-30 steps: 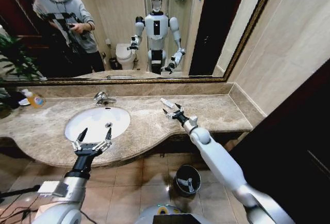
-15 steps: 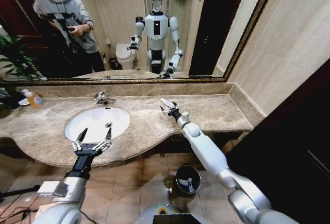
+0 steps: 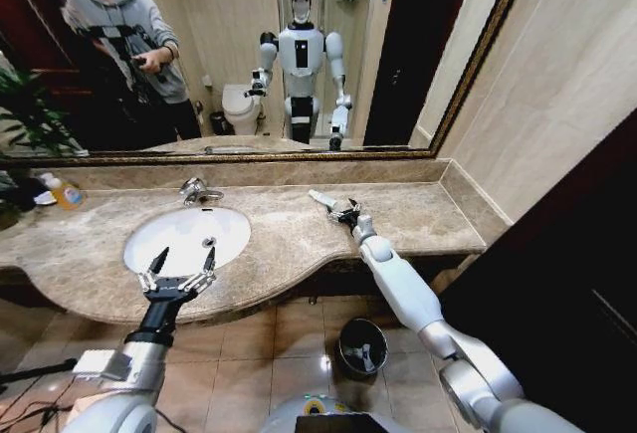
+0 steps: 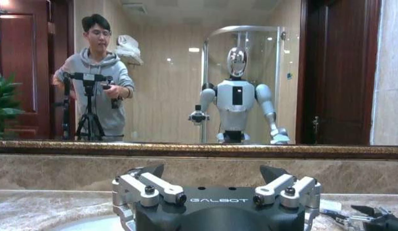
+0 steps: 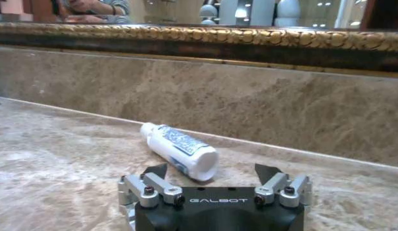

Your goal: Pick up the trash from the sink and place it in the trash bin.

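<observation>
A small white tube with blue print (image 3: 322, 197) (image 5: 178, 150), a piece of trash, lies on the beige marble countertop (image 3: 418, 216) to the right of the sink (image 3: 231, 230). My right gripper (image 3: 340, 211) (image 5: 210, 169) is down at the counter just short of the tube's near end, open, with nothing between its fingers. My left gripper (image 3: 180, 267) (image 4: 212, 172) hovers open over the sink's front rim. The white basin looks bare. On the floor below the counter stands the round black trash bin (image 3: 345, 335), with pale bits inside it.
A chrome faucet (image 3: 196, 191) stands behind the basin. An orange-yellow bottle (image 3: 66, 192) sits at the far left of the counter beside a plant. A gold-framed mirror (image 3: 249, 155) backs the counter; a tiled wall closes the right end.
My right arm has reached farther over the counter, and its gripper has come in close behind the tube. The left arm has stayed where it was.
</observation>
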You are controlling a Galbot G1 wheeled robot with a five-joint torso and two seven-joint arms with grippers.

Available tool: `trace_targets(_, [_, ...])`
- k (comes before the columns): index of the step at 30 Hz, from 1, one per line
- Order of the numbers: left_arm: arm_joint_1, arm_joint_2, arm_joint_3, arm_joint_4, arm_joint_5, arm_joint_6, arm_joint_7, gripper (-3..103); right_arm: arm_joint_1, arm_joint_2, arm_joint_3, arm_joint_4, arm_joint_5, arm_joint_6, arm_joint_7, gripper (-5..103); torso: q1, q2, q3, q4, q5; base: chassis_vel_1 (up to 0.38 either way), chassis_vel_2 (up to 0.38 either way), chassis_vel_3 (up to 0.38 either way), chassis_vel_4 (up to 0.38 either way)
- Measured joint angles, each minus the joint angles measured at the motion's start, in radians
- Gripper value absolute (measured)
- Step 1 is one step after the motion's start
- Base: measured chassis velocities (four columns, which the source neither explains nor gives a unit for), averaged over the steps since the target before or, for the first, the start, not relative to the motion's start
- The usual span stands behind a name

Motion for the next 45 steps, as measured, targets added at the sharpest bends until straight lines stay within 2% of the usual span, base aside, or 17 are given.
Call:
trace_targets(1, [0.000, 0.000, 0.000, 0.000, 0.000, 0.000, 0.000, 100, 0.000, -0.001, -0.006, 0.003, 0.007, 0.000, -0.013, 88, 0.000, 0.000, 0.000, 0.0000, 0.0000, 0.000, 0.000, 0.000, 0.000])
trace_targets(2, [0.000, 0.000, 0.000, 0.000, 0.000, 0.000, 0.000, 100, 0.000, -0.001, -0.006, 0.003, 0.007, 0.000, -0.013, 88, 0.000, 0.000, 0.000, 0.0000, 0.0000, 0.000, 0.000, 0.000, 0.000])
trace_targets(5, [0.000, 0.000, 0.000, 0.000, 0.000, 0.000, 0.000, 100, 0.007, -0.003, -0.016, 0.002, 0.009, -0.011, -0.043, 71, 0.000, 0.000, 0.000, 0.0000, 0.0001, 0.000, 0.000, 0.000, 0.000])
trace_targets(6, [0.000, 0.000, 0.000, 0.000, 0.000, 0.000, 0.000, 100, 0.007, -0.003, -0.016, 0.002, 0.009, -0.011, -0.043, 71, 0.000, 0.000, 0.000, 0.0000, 0.0001, 0.000, 0.000, 0.000, 0.000])
trace_targets(8, [0.000, 0.000, 0.000, 0.000, 0.000, 0.000, 0.000, 100, 0.026, 0.001, -0.024, -0.013, 0.009, -0.016, -0.050, 81, 0.000, 0.000, 0.000, 0.0000, 0.0000, 0.000, 0.000, 0.000, 0.000])
trace_targets(9, [0.000, 0.000, 0.000, 0.000, 0.000, 0.000, 0.000, 100, 0.026, 0.001, -0.024, -0.013, 0.009, -0.016, -0.050, 81, 0.000, 0.000, 0.000, 0.0000, 0.0000, 0.000, 0.000, 0.000, 0.000])
trace_targets(12, [0.000, 0.000, 0.000, 0.000, 0.000, 0.000, 0.000, 100, 0.052, 0.014, -0.033, -0.049, 0.009, -0.016, -0.051, 96, 0.000, 0.000, 0.000, 0.0000, 0.0000, 0.000, 0.000, 0.000, 0.000])
trace_targets(14, [0.000, 0.000, 0.000, 0.000, 0.000, 0.000, 0.000, 100, 0.055, 0.016, -0.034, -0.054, 0.009, -0.016, -0.052, 96, 0.000, 0.000, 0.000, 0.0000, 0.0000, 0.000, 0.000, 0.000, 0.000])
trace_targets(15, [0.000, 0.000, 0.000, 0.000, 0.000, 0.000, 0.000, 100, 0.070, 0.021, -0.038, -0.077, 0.008, -0.015, -0.056, 100, 0.000, 0.000, 0.000, 0.0001, 0.0000, 0.000, 0.000, 0.000, 0.000])
trace_targets(23, [0.000, 0.000, 0.000, 0.000, 0.000, 0.000, 0.000, 100, 0.116, 0.032, -0.046, -0.131, 0.005, -0.011, -0.074, 100, 0.000, 0.000, 0.000, 0.0000, 0.0000, 0.000, 0.000, 0.000, 0.000])
trace_targets(28, [0.000, 0.000, 0.000, 0.000, 0.000, 0.000, 0.000, 100, 0.139, 0.034, -0.037, -0.154, -0.006, -0.006, -0.137, 101, 0.000, 0.000, 0.000, 0.0001, 0.0000, 0.000, 0.000, 0.000, 0.000])
trace_targets(30, [0.000, 0.000, 0.000, 0.000, 0.000, 0.000, 0.000, 100, 0.139, 0.032, -0.035, -0.154, -0.006, -0.012, -0.150, 97, 0.000, 0.000, 0.000, 0.0000, 0.0000, 0.000, 0.000, 0.000, 0.000])
trace_targets(33, [0.000, 0.000, 0.000, 0.000, 0.000, 0.000, 0.000, 100, 0.126, 0.031, -0.027, -0.149, 0.000, -0.022, -0.170, 86, 0.000, 0.000, 0.000, 0.0001, 0.0000, 0.000, 0.000, 0.000, 0.000])
trace_targets(35, [0.000, 0.000, 0.000, 0.000, 0.000, 0.000, 0.000, 100, 0.117, 0.031, -0.024, -0.141, 0.011, -0.033, -0.176, 86, 0.000, 0.000, 0.000, 0.0000, 0.0001, 0.000, 0.000, 0.000, 0.000])
trace_targets(37, [0.000, 0.000, 0.000, 0.000, 0.000, 0.000, 0.000, 100, 0.103, 0.030, -0.019, -0.132, 0.030, -0.043, -0.180, 79, 0.000, 0.000, 0.000, 0.0000, 0.0002, 0.000, 0.000, 0.000, 0.000])
trace_targets(38, [0.000, 0.000, 0.000, 0.000, 0.000, 0.000, 0.000, 100, 0.103, 0.030, -0.019, -0.132, 0.030, -0.043, -0.180, 79, 0.000, 0.000, 0.000, 0.0000, 0.0002, 0.000, 0.000, 0.000, 0.000])
trace_targets(45, [0.000, 0.000, 0.000, 0.000, 0.000, 0.000, 0.000, 100, 0.082, 0.026, -0.014, -0.118, 0.075, -0.043, -0.182, 55, 0.000, 0.000, 0.000, -0.0001, -0.0001, 0.000, 0.000, 0.000, 0.000])
